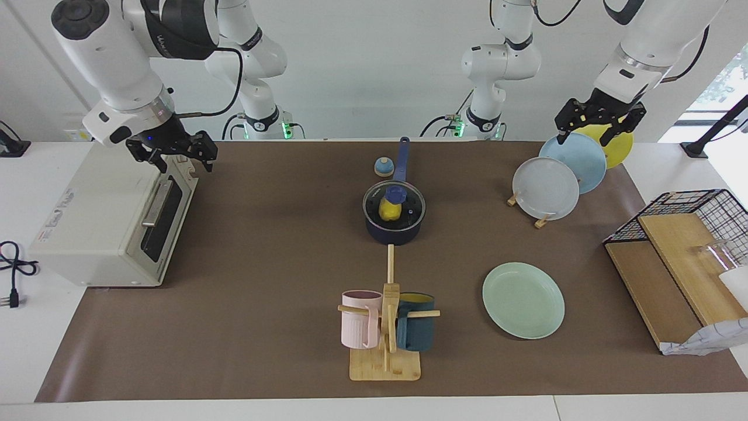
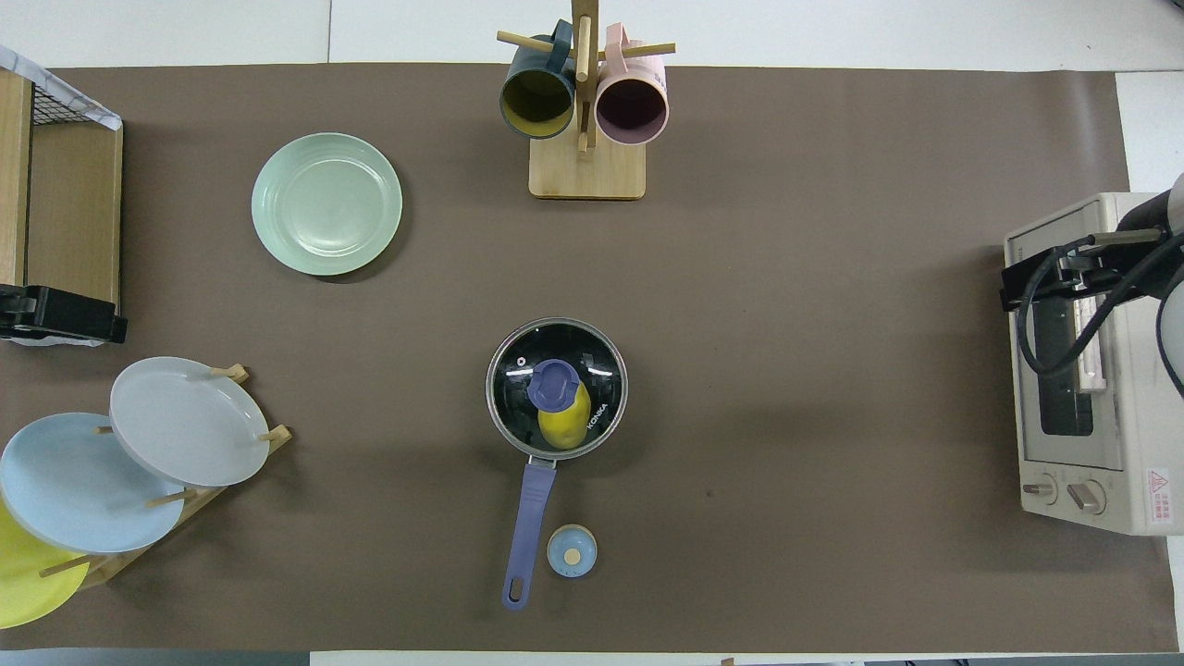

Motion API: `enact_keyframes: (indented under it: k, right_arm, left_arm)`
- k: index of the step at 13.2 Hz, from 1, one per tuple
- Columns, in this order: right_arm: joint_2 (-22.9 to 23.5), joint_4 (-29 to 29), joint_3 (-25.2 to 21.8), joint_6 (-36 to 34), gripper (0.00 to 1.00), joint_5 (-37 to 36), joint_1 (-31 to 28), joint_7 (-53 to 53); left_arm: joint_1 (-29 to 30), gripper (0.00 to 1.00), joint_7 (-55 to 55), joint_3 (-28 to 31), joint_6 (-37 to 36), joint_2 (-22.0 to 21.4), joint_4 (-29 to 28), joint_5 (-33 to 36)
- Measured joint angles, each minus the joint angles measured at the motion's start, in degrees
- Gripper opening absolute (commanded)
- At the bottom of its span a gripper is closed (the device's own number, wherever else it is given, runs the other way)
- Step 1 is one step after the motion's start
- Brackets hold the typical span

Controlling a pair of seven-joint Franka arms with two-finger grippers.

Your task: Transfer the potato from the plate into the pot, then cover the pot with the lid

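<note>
1. I read "KONKA" on the lid (image 2: 557,388), which covers the pot (image 2: 555,421); the potato (image 2: 565,424) sits inside, at five o'clock from the empty plate (image 2: 326,203).
2. The facing view shows me the left end effector (image 1: 600,126) open over the racked plates (image 1: 561,175) and the right end effector (image 1: 172,153) open over the toaster oven (image 1: 111,222), both holding nothing.

Wall (image 1: 374,70): plain white, no markings.
Table (image 1: 35,351): white top; seams between panels show along the edge farthest from the robots.
Mat (image 1: 263,263): brown sheet over most of the table, white margin left bare on all sides.
Window (image 1: 721,82): at the left arm's end of the room, daylight and green foliage outside.
Light: even and diffuse, soft short shadows on the mat.
Power cable (image 1: 14,275): black, lying on bare table at the right arm's end.
Black clamp base (image 1: 695,149): on the white margin by the window.
</note>
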Motion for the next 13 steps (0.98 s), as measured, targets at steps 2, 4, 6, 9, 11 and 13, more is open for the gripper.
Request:
enact_keyframes:
  k: [2, 4, 6, 9, 11, 13]
  right_arm:
    - [-0.1, 0.0, 0.0, 0.0, 1.00, 0.0, 0.0, 0.0]
    - [-0.1, 0.0, -0.1, 0.1, 1.00, 0.0, 0.0, 0.0]
    - [-0.1, 0.0, -1.1, 0.6, 1.00, 0.0, 0.0, 0.1]
    - [-0.1, 0.0, -2.5, 1.0, 1.00, 0.0, 0.0, 0.1]
    - [-0.1, 0.0, -2.4, 1.3, 1.00, 0.0, 0.1, 0.1]
    - [-0.1, 0.1, -2.4, 1.3, 1.00, 0.0, 0.1, 0.1]
  left_arm:
    - [0.0, 1.00, 0.0, 0.0, 0.0, 0.0, 0.0, 0.0]
    - [0.0, 1.00, 0.0, 0.0, 0.0, 0.0, 0.0, 0.0]
    - [0.0, 1.00, 0.0, 0.0, 0.0, 0.0, 0.0, 0.0]
    - [0.0, 1.00, 0.0, 0.0, 0.0, 0.0, 0.0, 0.0]
    - [0.0, 1.00, 0.0, 0.0, 0.0, 0.0, 0.0, 0.0]
    - [0.0, 1.00, 0.0, 0.0, 0.0, 0.0, 0.0, 0.0]
